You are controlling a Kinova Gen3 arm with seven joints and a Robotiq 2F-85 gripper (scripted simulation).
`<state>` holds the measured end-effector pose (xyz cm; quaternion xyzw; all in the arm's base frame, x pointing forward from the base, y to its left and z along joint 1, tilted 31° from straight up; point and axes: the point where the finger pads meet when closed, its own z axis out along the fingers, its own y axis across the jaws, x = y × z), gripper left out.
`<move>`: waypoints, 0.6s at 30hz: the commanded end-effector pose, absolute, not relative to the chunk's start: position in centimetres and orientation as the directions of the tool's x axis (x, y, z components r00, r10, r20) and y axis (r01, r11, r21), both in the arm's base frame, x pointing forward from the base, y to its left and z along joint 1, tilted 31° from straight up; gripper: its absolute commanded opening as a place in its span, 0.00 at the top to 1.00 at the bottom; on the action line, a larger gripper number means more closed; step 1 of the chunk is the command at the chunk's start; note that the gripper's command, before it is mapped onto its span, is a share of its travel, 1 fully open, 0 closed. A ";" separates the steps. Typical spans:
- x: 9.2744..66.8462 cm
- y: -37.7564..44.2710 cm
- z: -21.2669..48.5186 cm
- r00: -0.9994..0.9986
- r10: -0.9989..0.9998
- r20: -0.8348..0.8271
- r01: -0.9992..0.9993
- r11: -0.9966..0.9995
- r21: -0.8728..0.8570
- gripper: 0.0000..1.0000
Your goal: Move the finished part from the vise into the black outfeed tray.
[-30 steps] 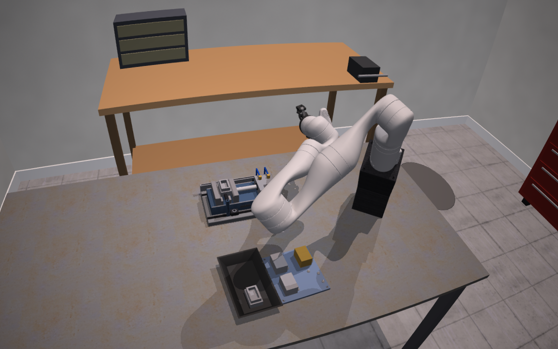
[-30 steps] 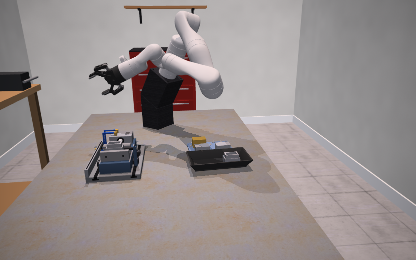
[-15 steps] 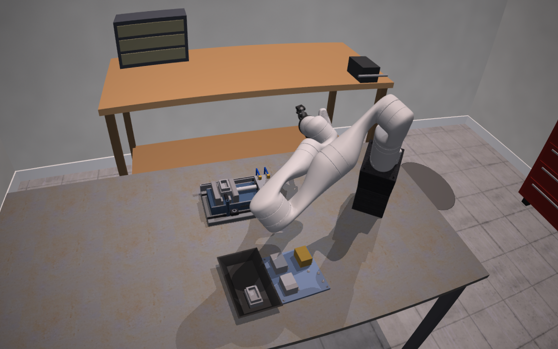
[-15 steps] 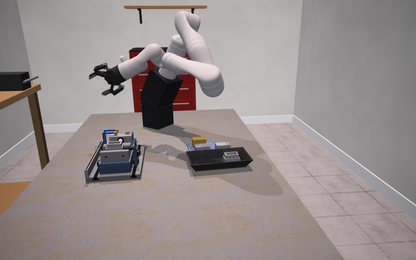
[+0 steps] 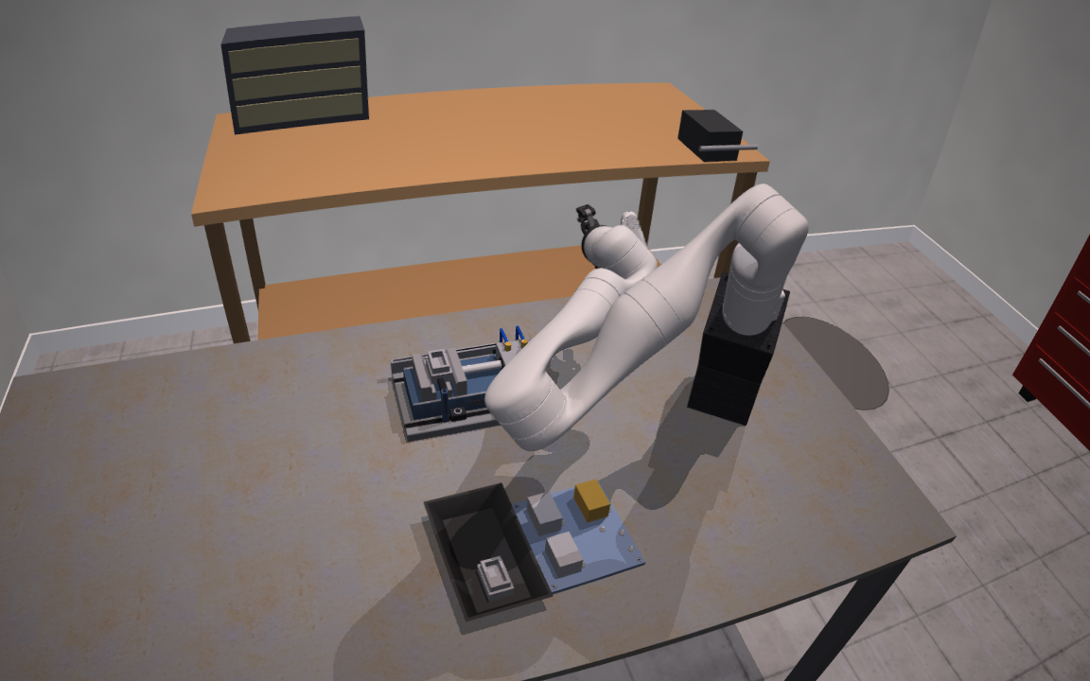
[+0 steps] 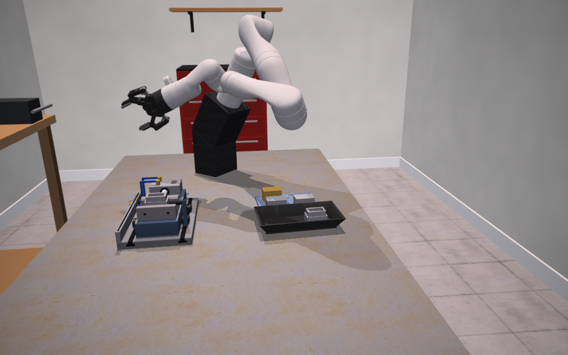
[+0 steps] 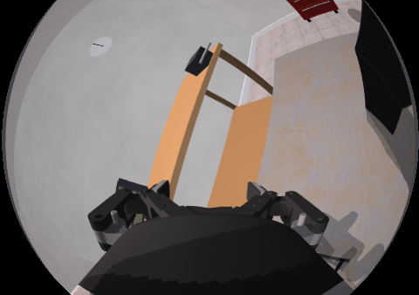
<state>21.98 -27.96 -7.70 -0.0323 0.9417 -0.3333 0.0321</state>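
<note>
The finished part (image 5: 440, 361) (image 6: 157, 198), a light grey block with a pocket on top, sits between the jaws of the vise (image 5: 475, 403) (image 6: 158, 227). The black outfeed tray (image 5: 508, 603) (image 6: 299, 225) stands apart from the vise and holds one similar pocketed part (image 5: 495, 575) (image 6: 315, 214) near one end. My gripper (image 6: 134, 116) (image 7: 208, 190) is open and empty, high above the table and beyond the vise. It points sideways towards the back bench, and the wrist view shows neither vise nor tray. In the top view the arm partly hides the gripper.
A blue plate (image 5: 608, 554) beside the tray carries two grey blocks (image 5: 545, 513) (image 5: 564, 552) and a yellow block (image 5: 591, 499) (image 6: 271, 192). The arm's elbow (image 5: 528, 406) (image 6: 292, 108) hangs above the table. Blue tubes (image 5: 503, 336) (image 6: 142, 187) rise at the vise's end. An orange bench (image 5: 464, 135) (image 7: 176, 125) stands behind.
</note>
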 end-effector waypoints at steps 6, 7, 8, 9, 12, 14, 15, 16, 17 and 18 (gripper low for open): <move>22.1 -28.0 -7.7 -0.997 -0.071 -0.040 -0.030 0.781 -0.624 0.00; 22.1 -28.0 -7.7 -0.997 -0.071 -0.040 -0.030 0.781 -0.624 0.00; 22.2 -27.9 -7.6 -0.997 -0.063 -0.042 -0.024 0.785 -0.619 0.00; 22.2 -27.9 -7.6 -0.997 -0.063 -0.042 -0.024 0.785 -0.619 0.00; 22.2 -27.9 -7.6 -0.997 -0.063 -0.042 -0.024 0.785 -0.619 0.00; 22.2 -27.9 -7.6 -0.997 -0.063 -0.042 -0.024 0.785 -0.619 0.00; 22.2 -27.9 -7.6 -0.997 -0.063 -0.042 -0.024 0.785 -0.619 0.00; 22.2 -27.9 -7.6 -0.997 -0.063 -0.042 -0.024 0.785 -0.619 0.00; 22.2 -27.9 -7.6 -0.997 -0.063 -0.042 -0.024 0.785 -0.619 0.00; 22.4 -27.8 -7.6 -0.997 -0.055 -0.044 -0.016 0.789 -0.614 0.00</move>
